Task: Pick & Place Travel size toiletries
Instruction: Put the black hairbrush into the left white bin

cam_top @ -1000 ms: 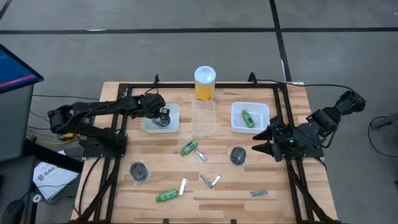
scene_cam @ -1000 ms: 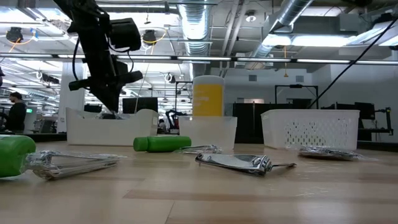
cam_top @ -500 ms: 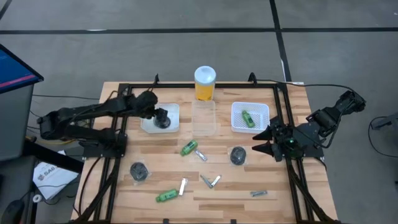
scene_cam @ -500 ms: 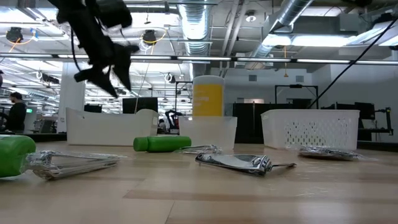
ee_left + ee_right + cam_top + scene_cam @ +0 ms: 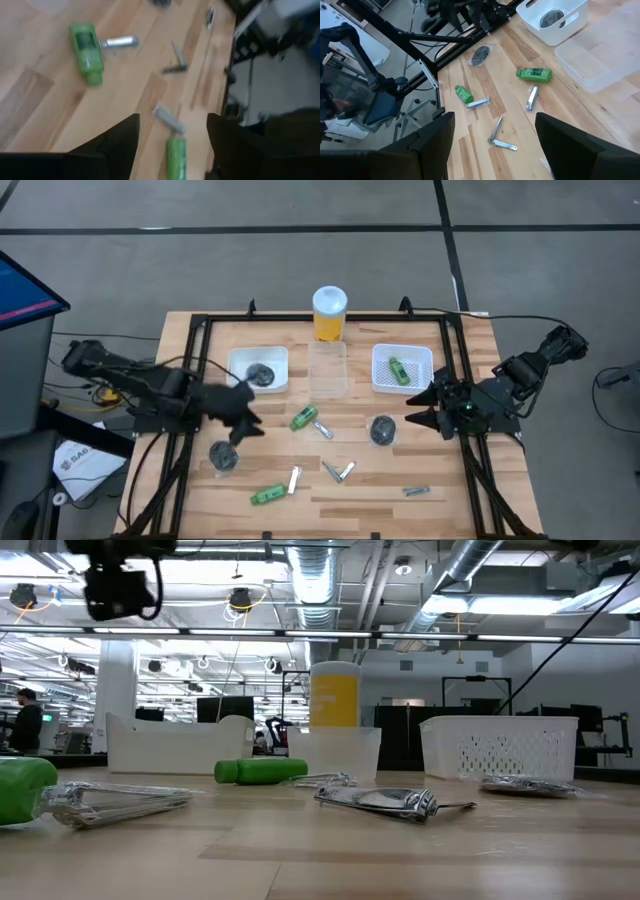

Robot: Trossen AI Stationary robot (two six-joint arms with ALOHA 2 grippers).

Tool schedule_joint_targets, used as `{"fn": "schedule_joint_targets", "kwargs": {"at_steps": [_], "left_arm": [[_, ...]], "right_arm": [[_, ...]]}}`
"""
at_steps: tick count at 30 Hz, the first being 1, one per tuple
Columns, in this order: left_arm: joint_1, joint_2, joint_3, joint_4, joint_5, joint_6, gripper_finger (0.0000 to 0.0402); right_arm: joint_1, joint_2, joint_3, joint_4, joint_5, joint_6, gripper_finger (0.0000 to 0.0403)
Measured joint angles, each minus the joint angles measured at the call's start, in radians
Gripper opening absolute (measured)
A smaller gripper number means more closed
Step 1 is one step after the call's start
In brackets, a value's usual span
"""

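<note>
- Lying in the white tray [image 5: 236, 361] at upper left of the high view: one dark round pot [image 5: 261, 373], flat, with a grey mottled top.
- Second pot [image 5: 223, 457] on bare wood at lower left; third pot [image 5: 381, 429] right of centre, near the right gripper [image 5: 417, 408].
- Green bottles: one in the perforated basket [image 5: 378, 360] at upper right, seen as a bright green bottle in basket [image 5: 398, 370]; one mid bottle [image 5: 304, 418] at table centre with a silvery tube [image 5: 324, 430] just beside it; one front bottle [image 5: 266, 495] at lower centre, next to a slim white tube [image 5: 294, 480].
- Bottles are finger-length, bright green, capped in the same green. Each carries a darker label; the print is too small to read.
- Metal clippers [image 5: 338, 471] at lower centre, another small silver piece [image 5: 416, 491] at lower right.
- Clear tray [image 5: 327, 370] in the middle, below the yellow cylinder [image 5: 329, 314] with white lid. No legible writing on either.
- Left gripper [image 5: 243, 423]: over the wood between white tray and lower-left pot, jaws apart, holding nothing; the wrist view shows both dark fingers [image 5: 116, 145] spread over bare wood.
- Right gripper: parked at the table's right edge, jaws apart, empty.
</note>
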Motion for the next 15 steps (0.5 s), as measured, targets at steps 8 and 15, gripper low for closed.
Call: {"fn": "schedule_joint_targets", "kwargs": {"at_steps": [8, 15], "left_arm": [[-0.173, 0.194, 0.0, -0.098, 0.01, -0.06, 0.0212], [-0.179, 0.327, 0.015, -0.291, 0.014, -0.124, 0.0203]], "right_arm": [[0.0, 0.0, 0.0, 0.0, 0.0, 0.008, 0.027], [0.0, 0.0, 0.0, 0.0, 0.0, 0.027, 0.027]]}}
